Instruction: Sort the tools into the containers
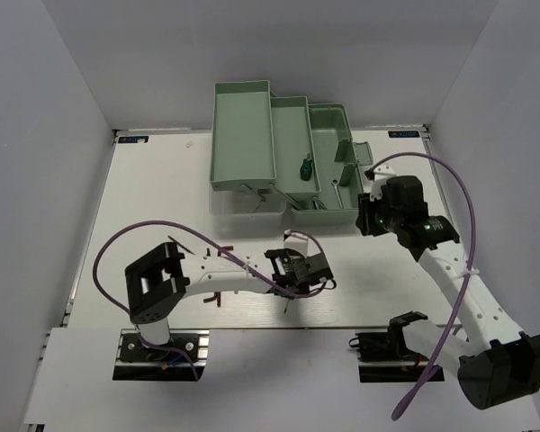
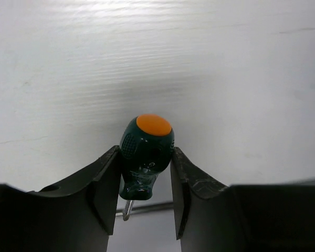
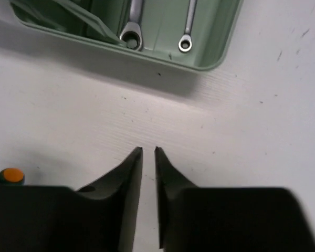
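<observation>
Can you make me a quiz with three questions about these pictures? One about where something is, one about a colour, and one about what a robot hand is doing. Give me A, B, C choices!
1. Where are the two silver wrenches?
A) on top of an arm
B) in a tray of the green toolbox
C) between a gripper's fingers

2. What colour is the cap on the screwdriver in the left wrist view?
A) blue
B) white
C) orange

3. What is the left gripper doing?
A) squeezing the screwdriver's handle
B) standing wide open with nothing in it
C) holding a wrench

Answers:
1 B, their ring ends lie inside the tray wall.
2 C, the top of the handle is bright orange.
3 A, both fingers press on the sides of the handle.
</observation>
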`<act>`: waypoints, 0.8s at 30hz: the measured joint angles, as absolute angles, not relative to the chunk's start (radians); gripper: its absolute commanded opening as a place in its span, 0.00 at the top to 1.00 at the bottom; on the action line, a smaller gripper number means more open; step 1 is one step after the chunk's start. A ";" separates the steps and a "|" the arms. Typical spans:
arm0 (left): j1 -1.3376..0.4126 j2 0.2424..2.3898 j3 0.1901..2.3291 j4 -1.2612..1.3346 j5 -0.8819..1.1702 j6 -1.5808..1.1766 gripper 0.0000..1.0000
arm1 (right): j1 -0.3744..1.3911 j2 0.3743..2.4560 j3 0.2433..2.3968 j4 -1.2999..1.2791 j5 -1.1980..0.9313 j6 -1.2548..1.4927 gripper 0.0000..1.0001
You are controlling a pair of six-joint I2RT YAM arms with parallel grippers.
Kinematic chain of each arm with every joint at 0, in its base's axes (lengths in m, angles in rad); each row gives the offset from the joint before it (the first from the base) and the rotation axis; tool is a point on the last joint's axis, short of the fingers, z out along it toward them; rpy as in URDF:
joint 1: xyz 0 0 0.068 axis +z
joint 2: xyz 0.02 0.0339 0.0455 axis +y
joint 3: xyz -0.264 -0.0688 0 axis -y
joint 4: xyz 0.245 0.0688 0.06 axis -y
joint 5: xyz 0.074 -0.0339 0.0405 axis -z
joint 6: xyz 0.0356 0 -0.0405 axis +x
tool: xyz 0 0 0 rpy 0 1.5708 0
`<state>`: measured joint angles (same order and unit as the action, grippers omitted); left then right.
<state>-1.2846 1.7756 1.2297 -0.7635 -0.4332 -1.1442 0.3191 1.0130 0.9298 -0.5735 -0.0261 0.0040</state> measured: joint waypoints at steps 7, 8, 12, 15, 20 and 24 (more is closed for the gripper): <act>-1.282 1.645 1.390 -0.723 -0.474 -0.891 1.00 | 0.263 0.966 0.797 -0.574 0.022 0.031 1.00; -1.277 1.638 1.431 -0.722 -0.492 -0.854 1.00 | 0.252 0.958 0.783 -0.572 0.030 0.032 1.00; -1.241 1.648 1.603 -0.692 -0.559 -0.706 1.00 | 0.209 0.924 0.756 -0.570 0.050 0.030 1.00; -1.196 1.668 1.698 -0.641 -0.595 -0.620 1.00 | 0.184 0.904 0.749 -0.564 0.032 0.025 1.00; -1.100 1.745 1.776 -0.521 -0.660 -0.459 1.00 | 0.156 0.896 0.722 -0.558 -0.068 -0.003 1.00; -1.023 1.873 1.854 -0.451 -0.689 -0.356 1.00 | 0.144 0.894 0.707 -0.559 -0.158 -0.034 1.00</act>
<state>-1.0225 1.8729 1.8542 -0.4515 -0.6888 -0.3561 0.1436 0.8940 0.7071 -0.5591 -0.1581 -0.0341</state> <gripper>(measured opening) 0.490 0.005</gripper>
